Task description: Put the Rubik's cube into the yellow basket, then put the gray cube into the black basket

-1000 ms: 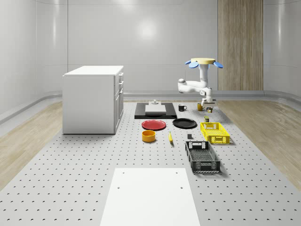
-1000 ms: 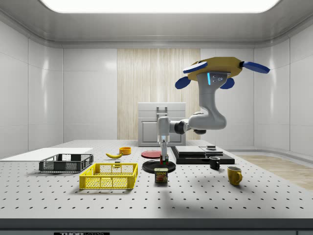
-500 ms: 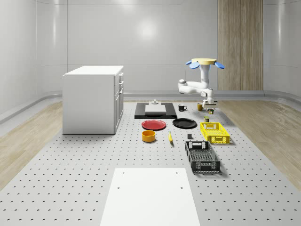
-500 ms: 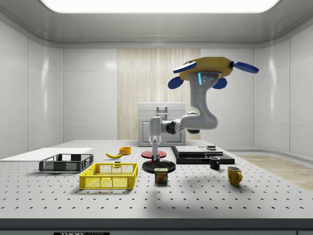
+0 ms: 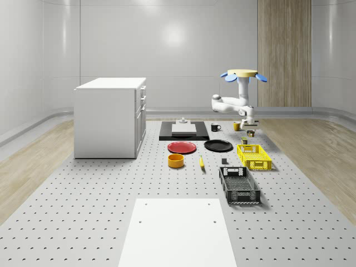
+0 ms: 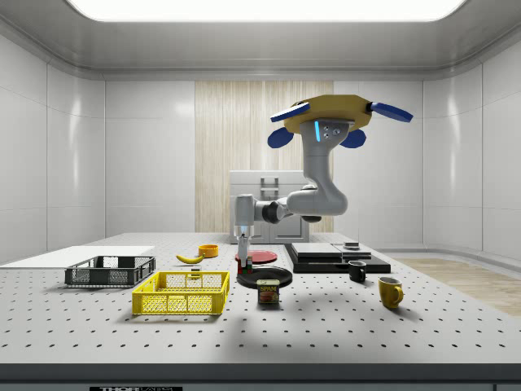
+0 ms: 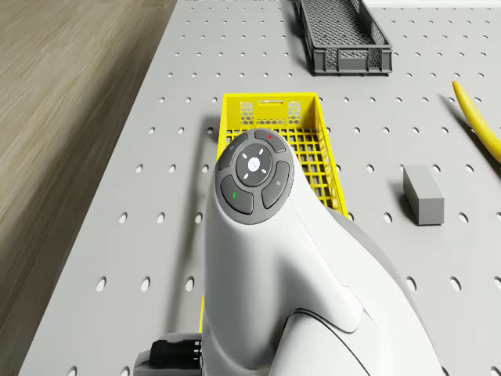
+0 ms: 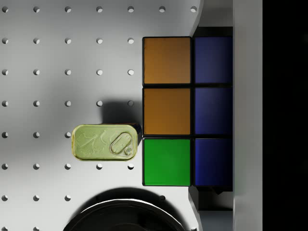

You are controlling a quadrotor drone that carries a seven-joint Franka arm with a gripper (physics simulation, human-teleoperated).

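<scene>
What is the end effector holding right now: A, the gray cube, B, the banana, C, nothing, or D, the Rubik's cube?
D: the wrist view has the Rubik's cube with its orange, green and blue tiles sitting in the end effector, above the table beside the tin can.

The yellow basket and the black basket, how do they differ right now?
Colour: the yellow basket is bright yellow, the black basket dark grey to black. Place: in the whole-scene view the yellow basket lies farther back, close to the hovering drone and its gripper; the black basket lies nearer the camera. Length: the black basket looks somewhat longer. Both are rectangular mesh-walled crates resting flat on the perforated table.
</scene>
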